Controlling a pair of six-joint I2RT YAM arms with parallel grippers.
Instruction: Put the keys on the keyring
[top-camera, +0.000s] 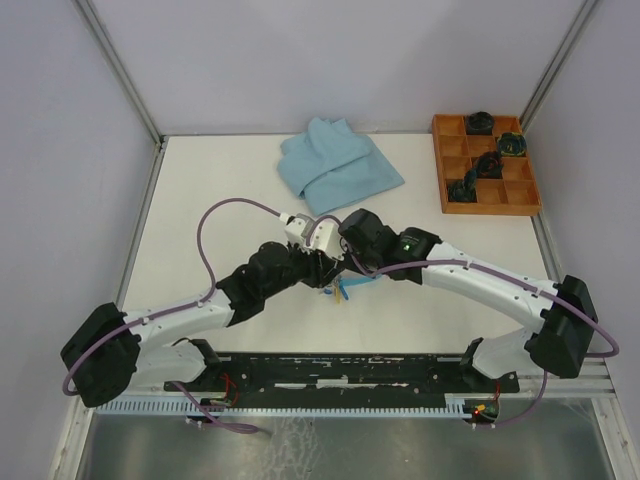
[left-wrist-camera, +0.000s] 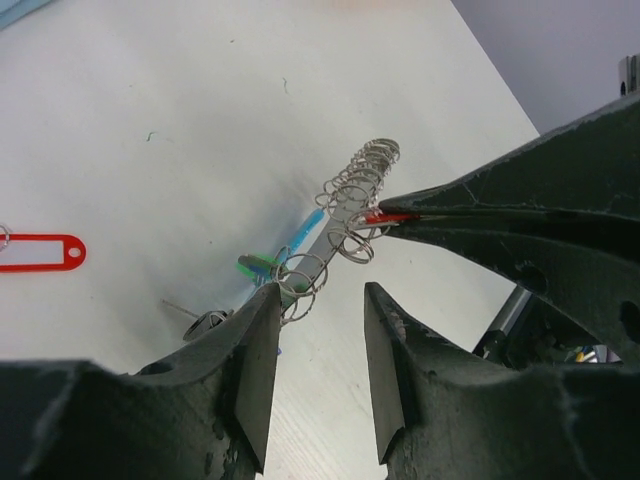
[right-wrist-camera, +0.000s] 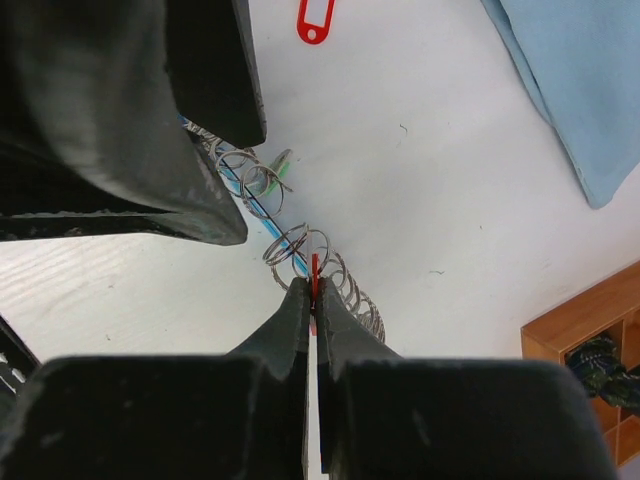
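The keyring (left-wrist-camera: 350, 200), a grey coil of wire loops with a light-blue segment (left-wrist-camera: 308, 228), hangs above the white table. A green key tag (left-wrist-camera: 258, 265) sits at its near end. My right gripper (right-wrist-camera: 313, 290) is shut on a thin red key tag (right-wrist-camera: 314, 270), seen edge-on, with its tip against the coil's loops (right-wrist-camera: 335, 280). My left gripper (left-wrist-camera: 320, 295) stands open with nothing between its fingers; its left fingertip (left-wrist-camera: 262, 300) is beside the coil's near end. Another red tag (left-wrist-camera: 40, 252) lies flat, apart to the left. From above, both grippers meet over the keyring (top-camera: 340, 290).
A folded light-blue cloth (top-camera: 335, 165) lies at the back centre. A wooden compartment tray (top-camera: 520, 195) holding dark bundles stands at the back right. Grey walls close in the table on three sides.
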